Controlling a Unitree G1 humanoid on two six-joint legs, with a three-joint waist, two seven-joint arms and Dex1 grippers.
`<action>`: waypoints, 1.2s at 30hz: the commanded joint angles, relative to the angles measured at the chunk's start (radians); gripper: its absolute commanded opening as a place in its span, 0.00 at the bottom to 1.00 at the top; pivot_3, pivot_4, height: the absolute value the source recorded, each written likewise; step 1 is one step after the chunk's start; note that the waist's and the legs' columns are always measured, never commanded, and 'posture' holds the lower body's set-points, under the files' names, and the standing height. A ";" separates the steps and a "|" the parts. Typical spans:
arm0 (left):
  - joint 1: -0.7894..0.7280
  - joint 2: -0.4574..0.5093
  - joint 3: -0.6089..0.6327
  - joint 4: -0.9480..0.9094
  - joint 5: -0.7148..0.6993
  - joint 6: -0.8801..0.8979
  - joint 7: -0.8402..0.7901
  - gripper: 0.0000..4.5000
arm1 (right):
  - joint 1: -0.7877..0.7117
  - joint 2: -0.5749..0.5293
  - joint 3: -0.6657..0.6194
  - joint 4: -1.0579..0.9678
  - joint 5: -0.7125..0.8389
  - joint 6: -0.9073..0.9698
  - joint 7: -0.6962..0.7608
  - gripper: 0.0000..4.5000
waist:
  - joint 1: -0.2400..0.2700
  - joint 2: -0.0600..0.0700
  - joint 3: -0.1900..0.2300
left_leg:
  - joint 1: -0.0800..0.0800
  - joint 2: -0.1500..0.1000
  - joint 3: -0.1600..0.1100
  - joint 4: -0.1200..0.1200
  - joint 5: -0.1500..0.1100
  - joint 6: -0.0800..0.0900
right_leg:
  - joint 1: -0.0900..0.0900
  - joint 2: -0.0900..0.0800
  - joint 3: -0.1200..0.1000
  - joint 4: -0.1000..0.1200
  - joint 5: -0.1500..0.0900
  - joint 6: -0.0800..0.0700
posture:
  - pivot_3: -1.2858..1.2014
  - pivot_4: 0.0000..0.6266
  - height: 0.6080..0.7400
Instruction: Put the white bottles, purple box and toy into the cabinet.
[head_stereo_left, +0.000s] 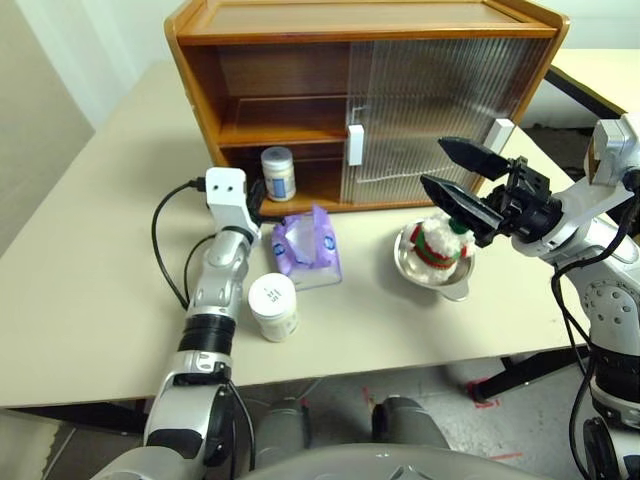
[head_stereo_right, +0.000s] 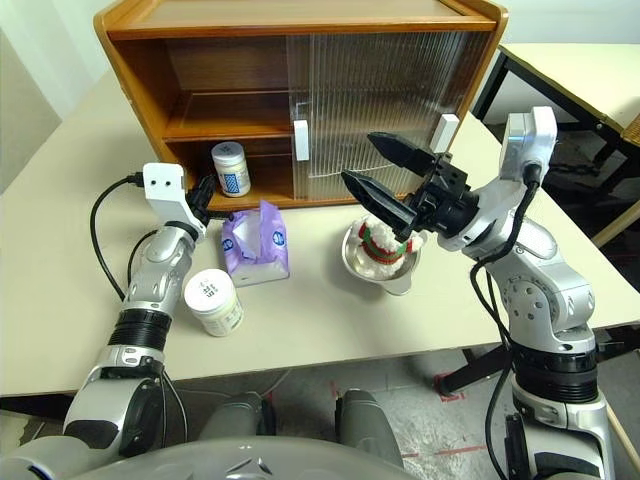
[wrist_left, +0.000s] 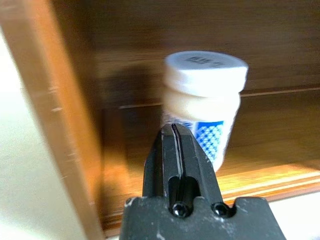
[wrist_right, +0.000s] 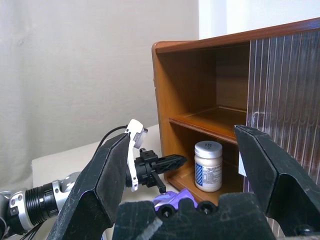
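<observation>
A wide, pale beige table (head_stereo_left: 90, 300) carries a large wooden cabinet (head_stereo_left: 300, 30) at its far side. In front of it lie a soft lavender-purple tissue box (head_stereo_left: 308, 250), a squat white plastic bottle (head_stereo_left: 273, 307), and a shiny metal bowl (head_stereo_left: 455, 285). A black cable (head_stereo_left: 160, 240) loops across the tabletop.

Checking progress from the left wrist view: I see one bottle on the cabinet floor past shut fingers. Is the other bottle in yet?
Observer: No. The second bottle stands on the table, beside the left forearm.
Operator: Purple box?
Observer: The box is on the table too, in front of the cabinet opening, between the two bottles.
Operator: Toy?
Observer: The toy sits in a metal bowl on the table, in front of the closed sliding door.
Operator: Right gripper doing anything?
Observer: The right gripper hangs open above the bowl, holding nothing.
</observation>
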 joint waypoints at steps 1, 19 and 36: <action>-0.029 -0.010 -0.002 0.044 0.015 -0.008 0.035 0.01 | -0.009 0.000 0.008 0.002 0.004 0.007 0.000 1.00 | 0.000 0.000 0.000 | 0.000 0.000 0.000 0.000 0.000 0.000 | 0.000 0.000 0.000 0.000 0.000 0.000 | 0.52 0.00 1.00; -0.173 -0.035 0.002 0.303 0.036 -0.116 0.120 0.01 | -0.012 0.001 0.007 -0.004 0.006 0.011 -0.009 1.00 | 0.000 0.000 0.000 | 0.000 0.000 0.000 0.000 0.000 0.000 | 0.000 0.000 0.000 -0.001 0.000 0.000 | 0.51 0.00 1.00; -0.305 -0.007 0.016 0.577 0.027 -0.218 0.103 0.01 | -0.008 0.000 0.005 -0.013 0.009 0.013 -0.017 1.00 | -0.001 0.000 0.000 | -0.001 -0.001 0.001 0.000 0.000 -0.001 | 0.000 0.000 0.000 -0.001 -0.001 0.002 | 0.51 0.00 1.00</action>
